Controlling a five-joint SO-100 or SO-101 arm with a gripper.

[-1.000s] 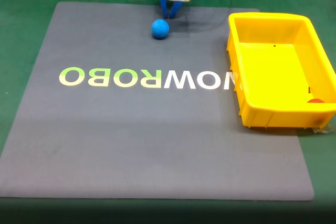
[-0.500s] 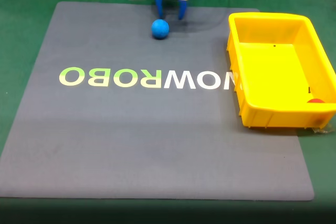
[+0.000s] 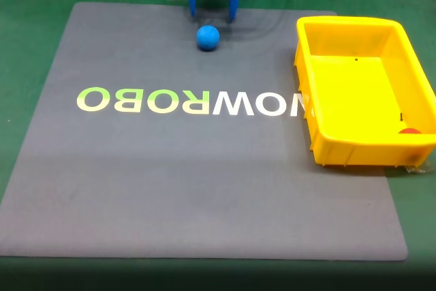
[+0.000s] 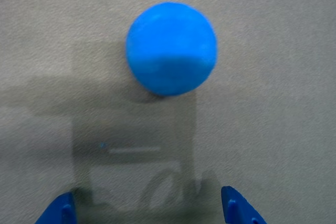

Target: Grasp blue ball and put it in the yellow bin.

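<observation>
The blue ball rests on the grey mat near its far edge; in the wrist view the blue ball lies ahead of the fingers, partly in shadow. My blue gripper hangs just behind the ball in the fixed view, open, its two fingers spread wide with nothing between them. From the wrist, the gripper shows just its two blue fingertips at the bottom corners, apart from the ball. The yellow bin stands on the right side of the mat.
A small red object lies in the bin's near right corner. The grey mat carries large "ROBOWOW"-like lettering across its middle and sits on a green table.
The gripper's fingers went from nearly together to spread wide, and the gripper shifted slightly left and back. The ball and bin stayed put.
</observation>
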